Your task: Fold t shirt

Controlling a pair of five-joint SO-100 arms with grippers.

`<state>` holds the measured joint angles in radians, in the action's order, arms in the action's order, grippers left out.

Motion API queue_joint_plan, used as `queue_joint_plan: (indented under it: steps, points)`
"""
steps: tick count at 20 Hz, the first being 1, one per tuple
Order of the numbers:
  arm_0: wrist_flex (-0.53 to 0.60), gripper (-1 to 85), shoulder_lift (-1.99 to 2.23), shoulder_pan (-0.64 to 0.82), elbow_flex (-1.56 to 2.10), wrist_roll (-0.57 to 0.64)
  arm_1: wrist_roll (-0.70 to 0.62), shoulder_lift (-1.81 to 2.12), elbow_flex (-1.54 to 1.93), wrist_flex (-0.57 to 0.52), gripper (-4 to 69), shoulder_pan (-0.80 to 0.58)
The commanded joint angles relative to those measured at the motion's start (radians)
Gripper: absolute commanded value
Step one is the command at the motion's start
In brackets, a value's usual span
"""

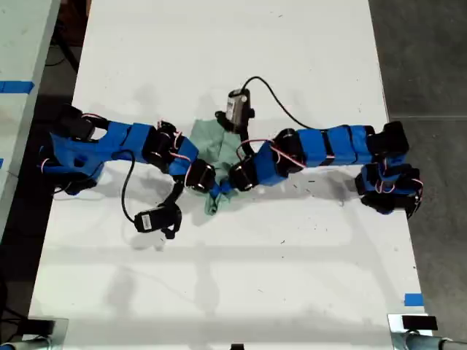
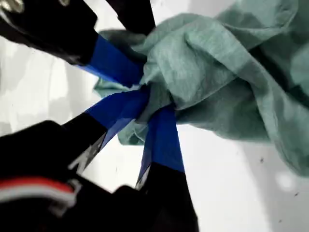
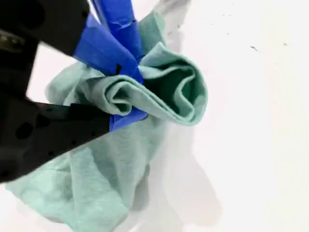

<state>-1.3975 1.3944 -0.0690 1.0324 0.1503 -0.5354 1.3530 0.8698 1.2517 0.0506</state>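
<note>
Both hands tight on bunched t shirt, cables alongside

Bright, even light — soft wrist-view blur

Crumpled mint-green t shirt, mid-table

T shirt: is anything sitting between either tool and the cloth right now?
Nothing visible does. My first gripper is already shut on a bunched edge of the t shirt, and my second gripper is shut on a rolled fold of it. Both tools meet at the cloth on the white table.
</note>
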Motion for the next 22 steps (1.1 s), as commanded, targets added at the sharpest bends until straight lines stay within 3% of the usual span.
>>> queue_joint_plan:
  steps: [1,6,10,18,21,22]
  points:
    - [-0.044,-0.2,0.13,0.143,0.009,0.048,-0.094,0.112,-0.011,-0.13,1.0,-0.12]
    - [-0.107,-0.2,0.195,0.44,0.067,0.186,-0.193,0.078,0.055,-0.29,1.1,-0.295]
    - [-0.11,-0.2,0.087,0.657,0.084,0.333,-0.291,0.011,0.094,-0.33,1.1,-0.416]
    - [-0.032,-0.1,-0.264,0.787,0.051,0.437,-0.347,-0.302,0.114,-0.321,1.3,-0.549]
    - [-0.031,18.9,-0.265,0.785,0.048,0.456,-0.344,-0.314,0.107,-0.293,1.3,-0.557]
    - [-0.041,20.7,-0.249,0.787,0.048,0.451,-0.333,-0.31,0.086,-0.256,14.6,-0.555]
